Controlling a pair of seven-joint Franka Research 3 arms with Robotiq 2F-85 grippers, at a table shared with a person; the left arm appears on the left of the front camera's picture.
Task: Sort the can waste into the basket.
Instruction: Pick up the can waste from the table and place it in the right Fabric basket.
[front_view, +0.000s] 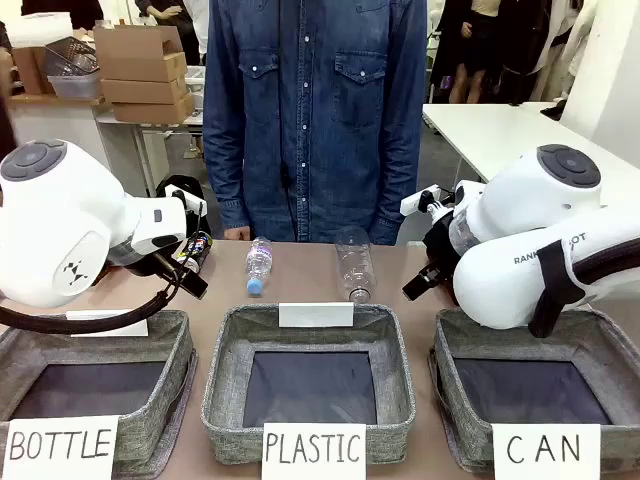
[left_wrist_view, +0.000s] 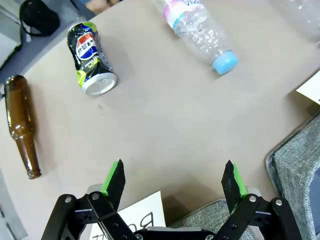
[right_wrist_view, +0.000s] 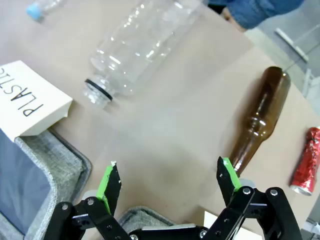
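Currently both cans are lying on the worktop (front_view: 400, 285), outside the basket (front_view: 600, 345) signed "CAN", which is sitting at the near right corner beneath the right arm (front_view: 540, 240). The left jaws are standing spread wide and empty, and the right jaws likewise.

The black can (left_wrist_view: 91, 59) is lying on its side toward the far left corner. It is lying ahead of the left jaws and off to one side, long axis running roughly toward them, silver end nearest.

The red can (right_wrist_view: 306, 161), dented, is lying toward the far right edge, off to the side of the right jaws. A brown bottle (right_wrist_view: 257, 120) is lying between it and them, roughly parallel to it.

Judgement: the right arm is sitting nearer both the red can and the basket, but the bottle is crowding that approach.
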